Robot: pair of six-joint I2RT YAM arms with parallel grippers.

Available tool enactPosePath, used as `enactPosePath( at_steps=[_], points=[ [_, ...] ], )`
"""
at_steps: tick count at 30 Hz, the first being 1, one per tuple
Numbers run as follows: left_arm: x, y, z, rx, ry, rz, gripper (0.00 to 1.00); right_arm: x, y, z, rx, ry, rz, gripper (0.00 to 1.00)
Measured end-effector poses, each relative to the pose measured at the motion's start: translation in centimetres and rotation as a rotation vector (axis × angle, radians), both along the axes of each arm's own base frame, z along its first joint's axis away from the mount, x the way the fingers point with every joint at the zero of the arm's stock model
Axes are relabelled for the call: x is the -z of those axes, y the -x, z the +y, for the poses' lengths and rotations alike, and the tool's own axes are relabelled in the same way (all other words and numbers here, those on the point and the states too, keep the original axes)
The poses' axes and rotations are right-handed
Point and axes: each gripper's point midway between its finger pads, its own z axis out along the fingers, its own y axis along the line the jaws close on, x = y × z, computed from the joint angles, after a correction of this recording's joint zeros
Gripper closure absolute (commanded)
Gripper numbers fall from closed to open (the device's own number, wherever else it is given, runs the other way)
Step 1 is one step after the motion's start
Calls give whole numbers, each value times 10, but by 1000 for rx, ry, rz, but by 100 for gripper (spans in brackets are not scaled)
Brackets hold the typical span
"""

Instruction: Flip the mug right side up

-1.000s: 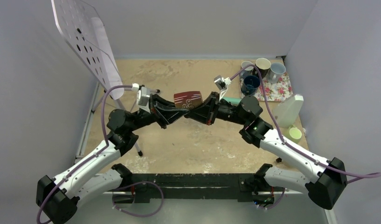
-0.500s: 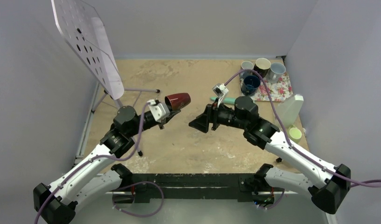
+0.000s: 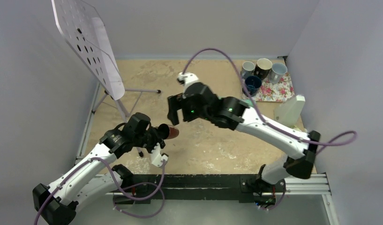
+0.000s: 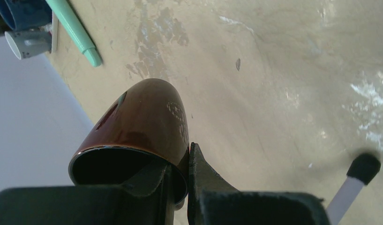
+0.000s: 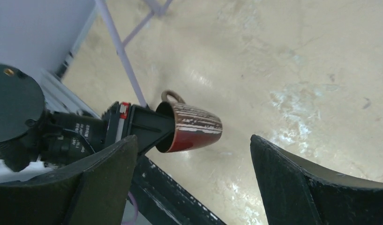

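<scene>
Red glazed mug [image 3: 170, 132] has changed hands. A second ago both grippers met on it mid-table, and now the left gripper [image 3: 162, 133] has it alone and has drawn it back toward its own base. It pinches the rim tight, one finger inside the mouth and one outside against the wall. The right gripper [image 3: 174, 111] has let go and swung round. Its jaws stand wide with nothing between them, and the mug sits well below it in its wrist view.

So the handover looks done. By my reading the job now is the right gripper's: close on the mug again, then the left lets go.

The mug itself lies on its side and sticks straight out ahead of the left fingers, mouth at the gripper and base pointing away. The finish is glossy dark red with white streaky patterning down one flank and a dark interior, and the handle [image 5: 172, 95] sits close beside the gripper's fingers. It appears to hang just clear of the sandy tabletop [image 5: 292, 56] — not yet upright.
</scene>
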Motion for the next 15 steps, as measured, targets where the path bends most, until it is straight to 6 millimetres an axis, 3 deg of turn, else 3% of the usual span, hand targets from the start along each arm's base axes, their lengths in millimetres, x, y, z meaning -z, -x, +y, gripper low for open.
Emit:
enactPosePath(
  at_steps=[3,5,9,15],
  points=[
    [-2,1,7,66,-76,-57,100,26,15,38,-68,123,10,13],
    [-5,0,10,96,-108,-90,100,46,23,53,-102,193,17,17],
    [-6,-1,13,127,-142,-119,100,70,23,51,-105,284,30,23],
    [-6,-1,13,139,-150,-129,100,78,16,50,-90,314,28,24]
  ],
)
